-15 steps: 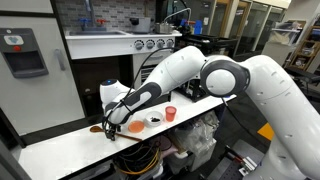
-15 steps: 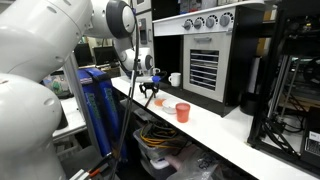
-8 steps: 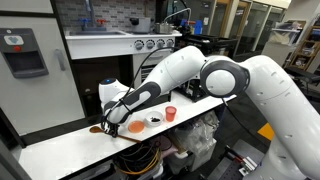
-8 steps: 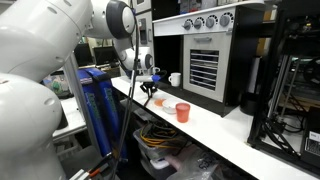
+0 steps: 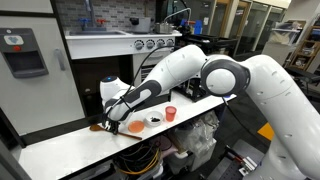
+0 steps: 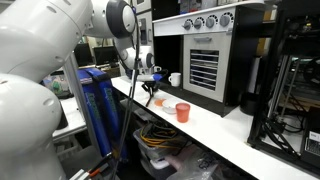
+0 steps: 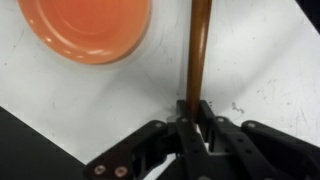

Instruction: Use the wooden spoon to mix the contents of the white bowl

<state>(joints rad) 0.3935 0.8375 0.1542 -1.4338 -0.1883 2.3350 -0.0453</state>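
Observation:
The wooden spoon [image 7: 198,50] lies on the white counter, its handle running straight up from my jaws in the wrist view. My gripper [image 7: 197,112] is shut on that handle, low at the counter. In an exterior view the gripper [image 5: 110,122] is at the left end of the row of dishes, with the spoon's head [image 5: 96,128] just left of it. The white bowl [image 5: 154,119], dark inside, stands to the right beyond the flat orange dish [image 5: 135,127]. In the wrist view the orange dish [image 7: 85,25] lies left of the handle. The gripper [image 6: 148,92] also shows from the opposite side.
A small red cup [image 5: 171,114] stands right of the bowl and shows again as the red cup [image 6: 183,111]. A white cup [image 6: 175,79] sits by the oven [image 6: 205,60]. The counter's front edge [image 5: 90,160] runs close to the dishes.
The jaws have closed onto the spoon's handle. The arm has barely moved and the dishes stay where they were.

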